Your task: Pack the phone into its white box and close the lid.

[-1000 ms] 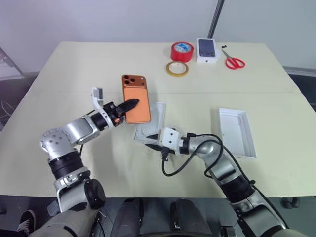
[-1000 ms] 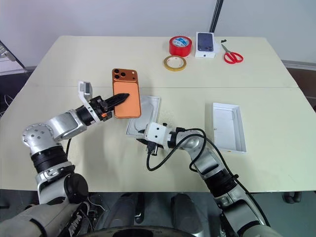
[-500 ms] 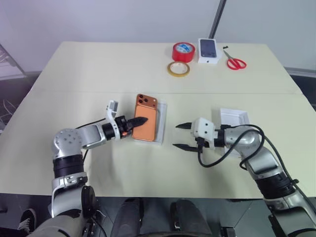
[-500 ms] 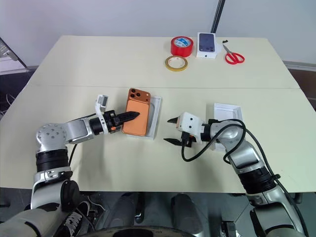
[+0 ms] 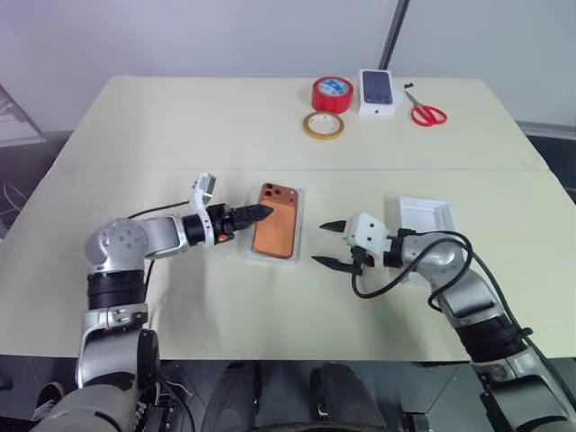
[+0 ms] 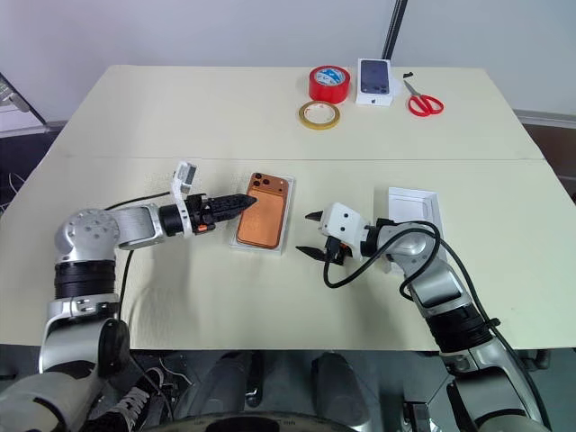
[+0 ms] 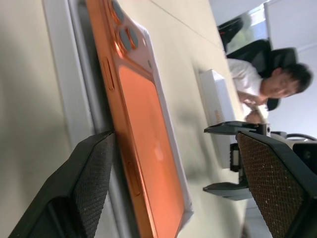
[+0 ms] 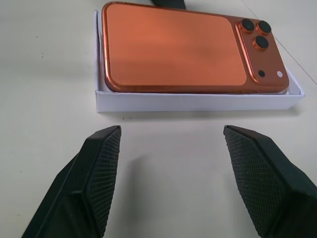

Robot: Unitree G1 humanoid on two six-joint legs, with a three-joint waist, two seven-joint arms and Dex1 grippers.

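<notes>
Two end effectors flank the white box [image 5: 256, 258] mid-surface. The phone [image 5: 275, 232] lies back-up inside it, its camera corner toward the far edge. The left end effector [image 5: 256, 214] is released, fingers spread beside the phone's near-left edge. The right end effector [image 5: 330, 242] hangs released too, just right of the box, bare surface [image 5: 180, 117] between them. A white lid [image 5: 427, 216] sits farther right.

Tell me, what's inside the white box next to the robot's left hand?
The orange phone lies in the white box, back up, with its camera lenses showing. The phone covers the box's floor, so anything underneath it cannot be seen.
</notes>
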